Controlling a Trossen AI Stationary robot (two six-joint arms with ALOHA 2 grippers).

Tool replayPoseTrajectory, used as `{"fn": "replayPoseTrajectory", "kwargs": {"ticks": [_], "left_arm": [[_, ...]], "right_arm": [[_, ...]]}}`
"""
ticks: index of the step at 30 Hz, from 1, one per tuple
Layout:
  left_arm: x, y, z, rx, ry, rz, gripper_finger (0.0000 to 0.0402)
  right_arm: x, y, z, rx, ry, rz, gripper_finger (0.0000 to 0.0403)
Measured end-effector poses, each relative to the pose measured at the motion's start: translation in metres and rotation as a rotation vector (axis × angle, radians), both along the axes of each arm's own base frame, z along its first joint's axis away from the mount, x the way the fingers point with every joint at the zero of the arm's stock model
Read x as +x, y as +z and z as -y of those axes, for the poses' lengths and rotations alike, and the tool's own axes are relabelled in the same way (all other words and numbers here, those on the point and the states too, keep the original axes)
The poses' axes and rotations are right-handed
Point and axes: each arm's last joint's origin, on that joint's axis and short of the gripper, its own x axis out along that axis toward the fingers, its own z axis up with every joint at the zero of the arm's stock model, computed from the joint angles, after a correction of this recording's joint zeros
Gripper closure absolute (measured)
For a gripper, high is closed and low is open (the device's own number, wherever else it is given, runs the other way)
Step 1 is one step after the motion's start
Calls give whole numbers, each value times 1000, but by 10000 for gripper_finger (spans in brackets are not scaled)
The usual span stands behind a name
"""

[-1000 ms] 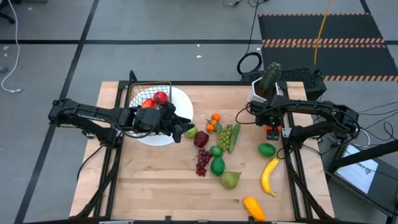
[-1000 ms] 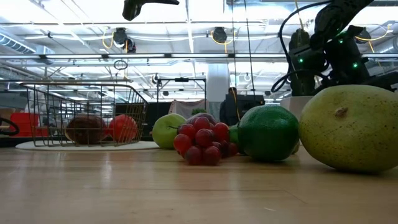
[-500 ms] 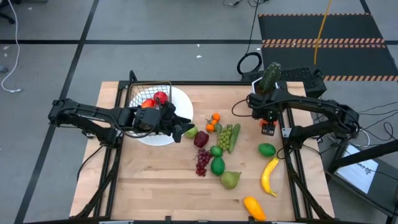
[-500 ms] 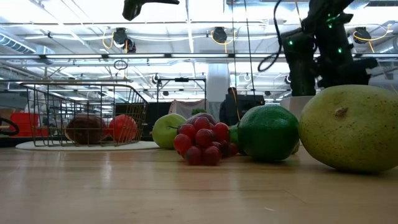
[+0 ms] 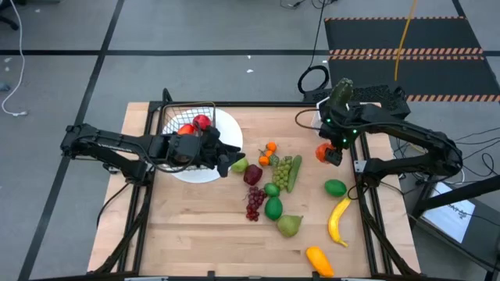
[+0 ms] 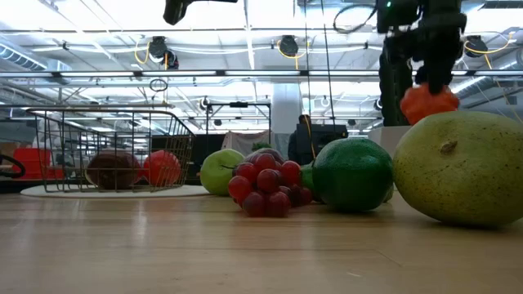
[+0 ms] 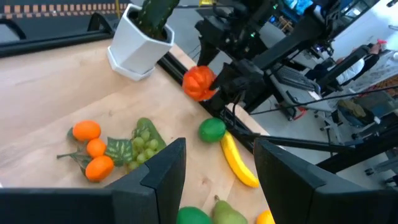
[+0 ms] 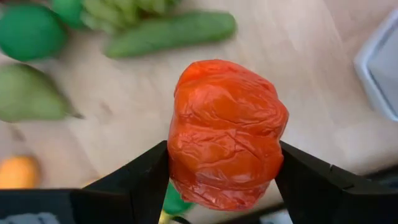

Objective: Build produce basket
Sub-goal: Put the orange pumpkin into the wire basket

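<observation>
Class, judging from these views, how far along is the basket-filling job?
Done: the basket holds a few red pieces. In hand: the right tool is shut on an orange-red fruit, lifted above the table. Left: grapes, pear, banana, limes and others remain out. The left tool waits by the basket.

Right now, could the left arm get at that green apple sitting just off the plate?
Probably yes. The left gripper hangs open beside the green apple, at the rim of the white plate, and nothing lies between them. The right gripper is across the table, lifted clear and holding an orange-red fruit.
</observation>
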Motion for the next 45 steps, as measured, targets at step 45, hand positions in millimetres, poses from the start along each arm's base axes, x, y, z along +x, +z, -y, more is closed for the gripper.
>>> {"fn": "replayPoseTrajectory", "kwargs": {"ticks": [45], "left_arm": [[1, 3, -3, 23, 5, 30, 213]], "right_arm": [[34, 108, -19, -69, 37, 1268, 149]]}}
